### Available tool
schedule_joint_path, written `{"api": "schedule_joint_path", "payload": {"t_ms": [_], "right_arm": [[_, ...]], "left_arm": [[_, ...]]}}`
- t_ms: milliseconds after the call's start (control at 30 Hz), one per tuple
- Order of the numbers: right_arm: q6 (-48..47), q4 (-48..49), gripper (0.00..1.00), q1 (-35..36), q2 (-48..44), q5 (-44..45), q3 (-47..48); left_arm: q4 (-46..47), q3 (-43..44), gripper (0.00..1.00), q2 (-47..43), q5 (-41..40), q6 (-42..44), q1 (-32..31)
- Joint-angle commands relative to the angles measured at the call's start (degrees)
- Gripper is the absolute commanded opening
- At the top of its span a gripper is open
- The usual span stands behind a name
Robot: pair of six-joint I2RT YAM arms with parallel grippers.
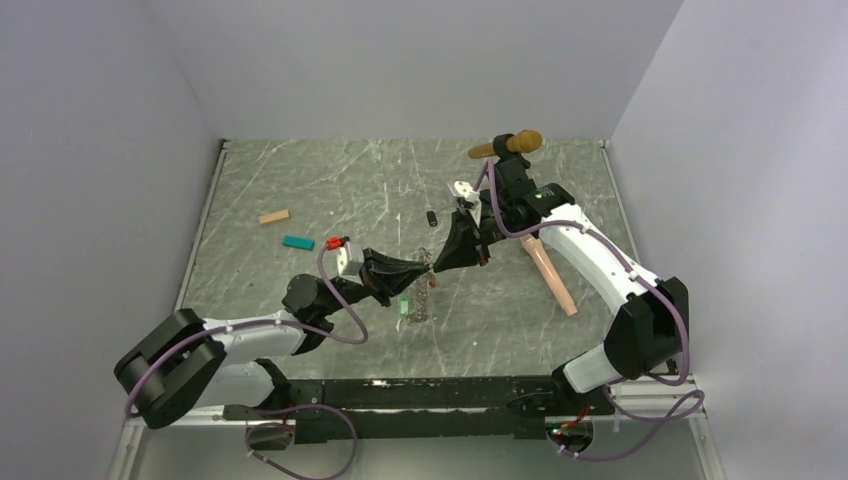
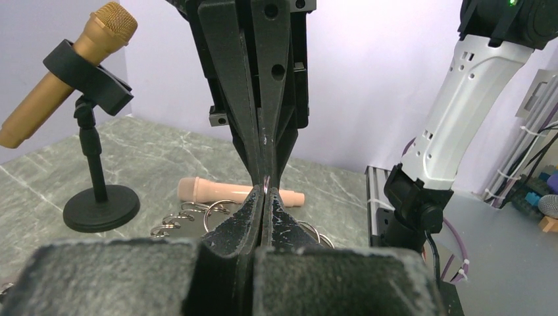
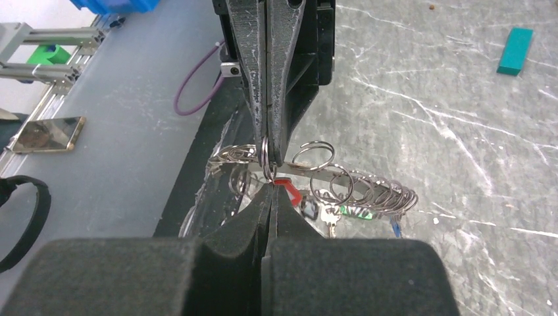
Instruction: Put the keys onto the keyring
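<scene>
Left gripper (image 1: pixel 424 268) and right gripper (image 1: pixel 438 265) meet tip to tip at frame centre. Both are clenched from opposite sides on one ring of the keyring (image 3: pixel 342 186). The right wrist view shows the keys (image 3: pixel 328 217) hanging from it with red, green and blue tags, the blue partly masked by rings. The left wrist view hides them behind its own fingers (image 2: pixel 247 217), showing only loops. The top view resolves only a green tag (image 1: pixel 404 306) and a red one.

1. No text, brand name, number or sign can be read in any view.
2. The keys (image 3: pixel 327 220) hanging under the keyring (image 3: pixel 368 192) carry coloured tags, which are too small to show any lettering.
</scene>
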Motion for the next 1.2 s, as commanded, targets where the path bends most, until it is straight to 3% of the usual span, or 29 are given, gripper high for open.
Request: {"api": "schedule_joint_path", "payload": {"t_ms": [0, 167, 867, 967, 1067, 1167], "right_arm": [[0.6, 2.3, 0.01, 0.4, 0.0, -1.4, -0.4], [-0.2, 1.9, 0.19, 0.0, -0.7, -1.6, -0.3], [1.7, 3.6, 0.22, 0.4, -0.6, -2.2, -1.3], [1.2, 3.2, 0.16, 0.6, -0.4, -2.2, -1.0], [0.3, 2.3, 0.01, 0.6, -0.5, -2.4, -0.7], [-0.7, 1.5, 0.00, 0.6, -0.5, -2.4, -0.4]], "left_arm": [[16.6, 0.1, 0.00, 3.8, -1.2, -4.1, 0.2], [18.1, -0.4, 0.00, 5.6, -0.5, -4.2, 0.4], [16.5, -0.9, 0.00, 5.1, -1.3, -4.7, 0.4], [16.8, -1.1, 0.00, 5.2, -1.4, -4.8, 0.3], [16.5, -1.0, 0.00, 5.2, -1.4, -4.8, 0.3], [16.2, -1.0, 0.00, 5.2, -1.4, -4.9, 0.3]]}}
